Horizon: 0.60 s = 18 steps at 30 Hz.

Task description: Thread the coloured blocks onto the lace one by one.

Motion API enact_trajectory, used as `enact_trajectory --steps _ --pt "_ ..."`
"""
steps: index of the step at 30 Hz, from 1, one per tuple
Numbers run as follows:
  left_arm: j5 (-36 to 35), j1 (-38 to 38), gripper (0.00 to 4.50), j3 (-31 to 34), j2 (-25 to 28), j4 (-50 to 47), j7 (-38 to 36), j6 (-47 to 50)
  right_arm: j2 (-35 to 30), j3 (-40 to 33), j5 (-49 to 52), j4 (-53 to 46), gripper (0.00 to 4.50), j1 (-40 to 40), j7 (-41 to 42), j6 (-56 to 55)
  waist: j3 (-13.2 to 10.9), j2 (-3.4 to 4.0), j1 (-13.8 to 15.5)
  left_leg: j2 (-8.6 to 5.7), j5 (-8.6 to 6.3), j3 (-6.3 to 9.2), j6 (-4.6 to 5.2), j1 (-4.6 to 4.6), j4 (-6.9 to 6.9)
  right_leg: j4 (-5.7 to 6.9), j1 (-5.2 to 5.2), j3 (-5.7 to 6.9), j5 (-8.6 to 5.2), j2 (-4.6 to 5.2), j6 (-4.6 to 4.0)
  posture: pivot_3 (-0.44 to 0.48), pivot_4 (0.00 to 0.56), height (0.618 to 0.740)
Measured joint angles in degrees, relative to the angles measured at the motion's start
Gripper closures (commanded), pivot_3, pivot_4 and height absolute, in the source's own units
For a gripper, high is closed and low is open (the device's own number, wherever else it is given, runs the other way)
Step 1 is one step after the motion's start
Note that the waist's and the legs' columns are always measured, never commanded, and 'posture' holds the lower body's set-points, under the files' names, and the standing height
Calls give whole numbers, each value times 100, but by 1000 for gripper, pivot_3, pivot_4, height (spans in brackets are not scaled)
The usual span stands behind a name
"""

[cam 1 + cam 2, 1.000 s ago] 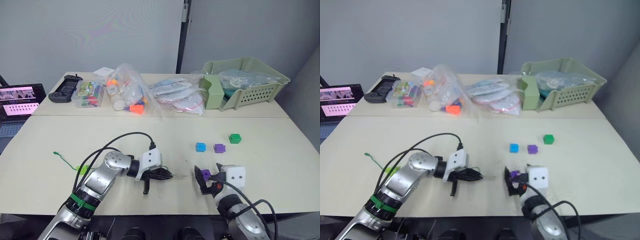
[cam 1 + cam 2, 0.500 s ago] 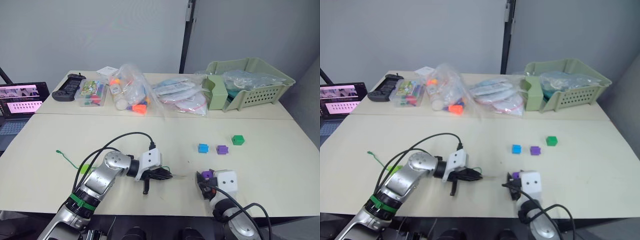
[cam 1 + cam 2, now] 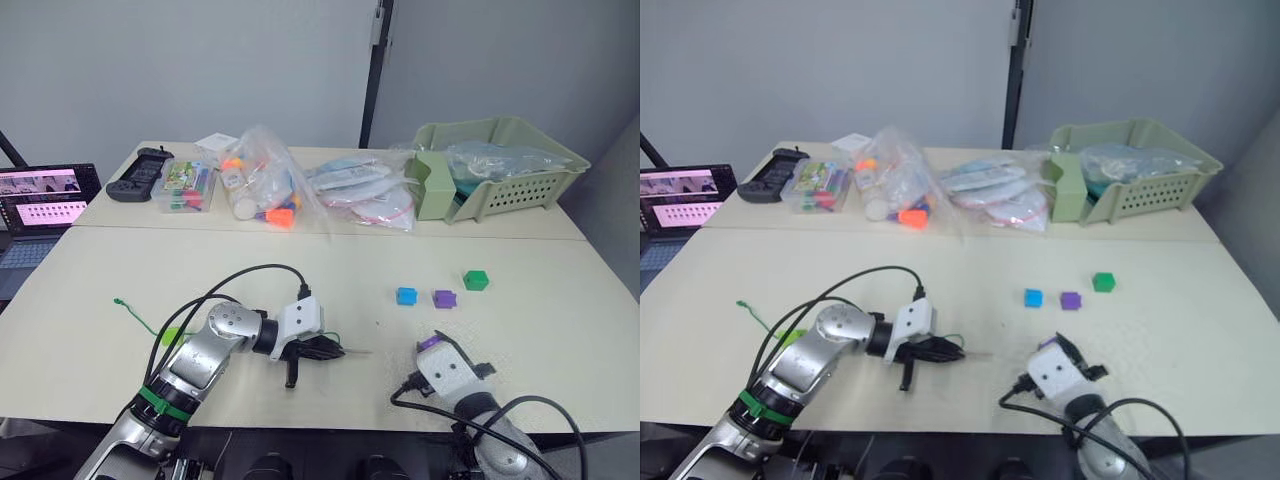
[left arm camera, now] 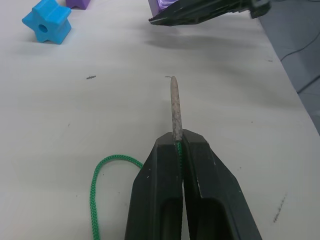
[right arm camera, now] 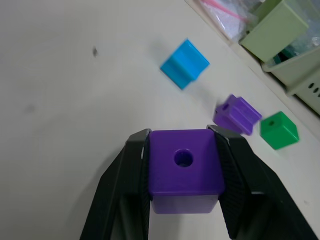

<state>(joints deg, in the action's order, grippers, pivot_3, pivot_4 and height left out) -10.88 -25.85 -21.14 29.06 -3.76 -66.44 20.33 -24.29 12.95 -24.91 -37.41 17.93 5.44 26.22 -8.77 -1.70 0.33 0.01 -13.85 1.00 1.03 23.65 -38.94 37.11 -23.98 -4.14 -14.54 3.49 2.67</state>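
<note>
Left end effector (image 4: 179, 145) is clamped on the lace (image 4: 175, 107), stiff tip sticking out level for threading. Right end effector (image 5: 185, 167) pinches a purple block (image 5: 186, 170), hole apparently facing away from the tip. Spare blocks (image 3: 406, 296) sit on the table (image 3: 540, 330).

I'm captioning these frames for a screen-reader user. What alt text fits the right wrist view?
The right claw grips a purple block between its two black fingers, the block's round hole facing the camera. Beyond it on the pale table lie a blue block, a second purple block and a dark green block.
</note>
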Motion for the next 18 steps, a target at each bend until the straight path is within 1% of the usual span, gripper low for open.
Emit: enact_trajectory --steps 3,6,7,11,16,18 --pt "-5 0 4500 -2 -4 -27 9 21 40 175 -516 54 3290 -50 38 334 0 0 -10 8 22 -10 -9 -12 1 3 13 6 -5 -10 -9 0 150 740" --pt "-21 3 4500 -3 -3 -75 42 111 265 191 -640 91 3290 -108 59 527 0 -1 -12 13 25 -10 -7 -74 1 -5 87 15 -9 -9 -9 0 150 740" --pt "-26 7 4500 -2 2 -108 53 118 309 205 -673 99 3290 -125 79 569 0 -1 -12 13 25 -10 -7 -80 1 -7 95 15 -14 -7 -1 0 150 740" --pt "-32 64 4500 -2 12 -174 69 145 480 234 -761 93 3290 -228 275 799 2 -4 -47 17 25 -5 -7 -81 1 -5 94 14 -9 -9 -8 0 150 740" --pt "-34 64 4500 -2 7 -176 73 195 809 123 -610 14 3290 -391 665 1309 23 -29 -91 20 25 36 -7 -85 4 -3 97 18 -9 -10 -10 0 150 740" --pt "-35 64 4500 -2 8 -176 73 210 986 3 -485 -53 2256 -394 740 1438 28 -37 -95 19 25 38 -7 -85 6 -3 96 19 -9 -9 -10 0 150 740"
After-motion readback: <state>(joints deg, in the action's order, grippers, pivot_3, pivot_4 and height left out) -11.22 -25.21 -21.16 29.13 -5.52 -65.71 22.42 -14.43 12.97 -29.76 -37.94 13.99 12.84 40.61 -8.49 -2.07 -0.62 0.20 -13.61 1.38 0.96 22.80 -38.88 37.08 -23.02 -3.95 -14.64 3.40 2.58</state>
